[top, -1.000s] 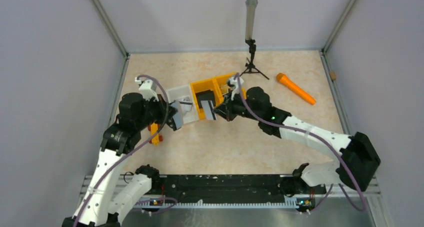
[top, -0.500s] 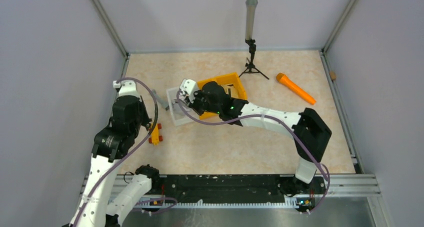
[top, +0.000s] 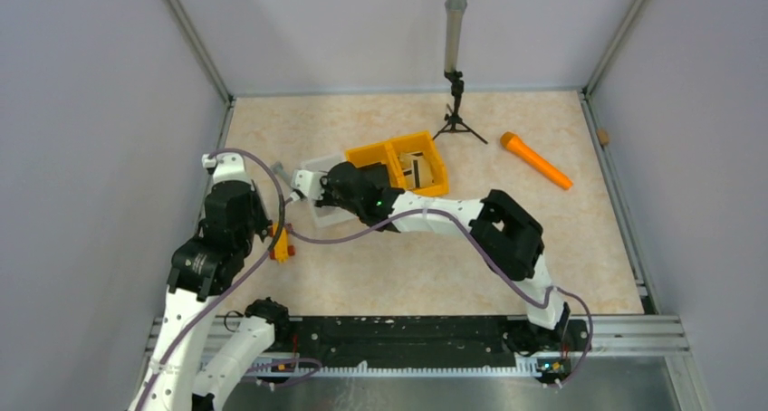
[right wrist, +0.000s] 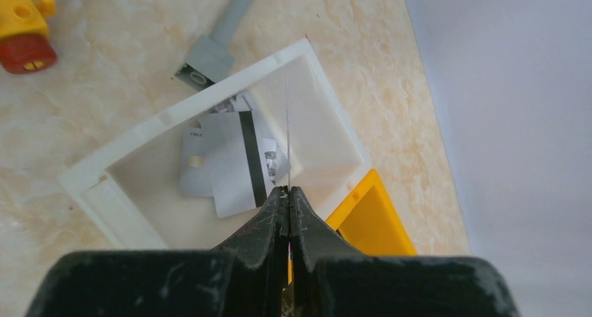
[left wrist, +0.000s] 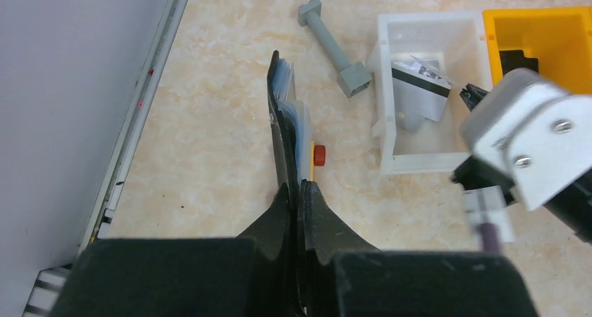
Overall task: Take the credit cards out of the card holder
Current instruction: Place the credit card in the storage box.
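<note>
Left jaws pinch black, blue-lined card holder [left wrist: 278, 125]; right jaws pinch thin card [right wrist: 287, 135] edge-on.

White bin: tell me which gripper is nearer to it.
Right. The right gripper hangs over the white bin, pinching a card; the left gripper holds the card holder to its left.

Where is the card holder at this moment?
In the left wrist view, the card holder is pinched in the left gripper, left of the white tray and the grey bolt.
</note>
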You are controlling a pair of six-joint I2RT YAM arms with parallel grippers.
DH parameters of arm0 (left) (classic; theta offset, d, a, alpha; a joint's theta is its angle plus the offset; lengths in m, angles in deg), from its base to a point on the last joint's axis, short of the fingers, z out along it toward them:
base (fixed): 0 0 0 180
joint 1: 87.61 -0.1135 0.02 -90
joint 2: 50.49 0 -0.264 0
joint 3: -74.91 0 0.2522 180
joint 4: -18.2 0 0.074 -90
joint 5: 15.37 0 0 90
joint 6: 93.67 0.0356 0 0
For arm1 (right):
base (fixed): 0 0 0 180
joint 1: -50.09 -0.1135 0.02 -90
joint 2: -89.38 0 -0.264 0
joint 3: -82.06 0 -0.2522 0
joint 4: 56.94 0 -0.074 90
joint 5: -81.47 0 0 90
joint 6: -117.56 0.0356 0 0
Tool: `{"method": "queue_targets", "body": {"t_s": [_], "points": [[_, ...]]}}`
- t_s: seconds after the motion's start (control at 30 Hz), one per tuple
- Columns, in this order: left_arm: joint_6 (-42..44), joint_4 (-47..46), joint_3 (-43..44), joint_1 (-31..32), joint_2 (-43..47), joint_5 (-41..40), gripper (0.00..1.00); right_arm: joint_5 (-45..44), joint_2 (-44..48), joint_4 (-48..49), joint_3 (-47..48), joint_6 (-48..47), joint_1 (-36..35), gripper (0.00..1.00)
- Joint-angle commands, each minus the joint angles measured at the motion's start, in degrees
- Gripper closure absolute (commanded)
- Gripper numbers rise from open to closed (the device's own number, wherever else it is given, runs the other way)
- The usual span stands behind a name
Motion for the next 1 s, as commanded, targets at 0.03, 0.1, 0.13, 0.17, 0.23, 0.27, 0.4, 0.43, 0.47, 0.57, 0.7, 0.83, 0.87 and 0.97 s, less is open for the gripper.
{"method": "queue_targets", "body": {"t_s": [0.03,0.1,0.13,0.17,0.23,0.27,0.4,0.43,0.47,0.57,0.7,0.83,0.87,0.97], "points": [[0.2,-2.8,-0.1,-0.2,0.5,-1.2,1.0,-9.0,-4.0,6.1,3.1,-11.1,-2.2,1.0],[0.0,-2.9,-0.1,-0.2,0.6,-0.8,1.0,-9.5,-5.2,6.2,3.5,-12.5,-2.3,1.0],[-0.1,-3.0,-0.1,-0.2,0.6,-0.7,1.0,-9.8,-5.8,6.2,3.9,-13.3,-2.3,1.0],[-0.1,-3.1,-0.2,-0.2,0.6,-0.6,1.0,-10.1,-6.4,6.3,4.3,-14.0,-2.4,1.0],[-0.1,-3.3,-0.2,-0.2,0.5,-0.4,1.0,-11.2,-7.7,6.3,5.2,-15.8,-2.6,0.98],[-0.1,-3.3,-0.2,-0.2,0.4,-0.2,1.0,-11.9,-8.3,6.5,5.5,-16.6,-2.8,0.95],[-0.3,-3.3,-0.2,-0.2,0.5,0.4,1.0,-12.0,-8.4,6.3,6.5,-14.6,-2.9,0.71],[-0.3,-3.3,-0.1,-0.2,0.6,0.4,1.0,-11.3,-7.7,6.8,6.0,-13.9,-2.9,0.68],[-0.2,-3.4,0.0,-0.2,0.7,0.4,1.0,-10.9,-6.8,7.8,5.3,-13.1,-2.9,0.64],[-0.2,-2.8,0.3,-0.2,0.6,0.4,1.0,-10.8,-3.6,12.9,1.4,-11.0,-2.9,0.5],[-0.4,-2.5,0.5,-0.2,0.8,0.9,1.0,-9.6,3.3,16.6,-4.4,-4.8,-2.7,0.48],[-0.9,-2.9,0.3,-0.2,0.8,3.4,1.0,-4.2,14.0,16.5,-11.8,5.3,-1.7,0.48],[-0.9,-3.4,-0.1,-0.3,0.9,5.2,1.0,-3.1,16.4,16.1,-13.6,7.6,-1.4,0.48],[-0.7,-6.1,-1.6,-0.2,1.4,15.1,1.0,-1.2,22.9,12.3,-19.0,15.7,-0.5,0.45]]}}
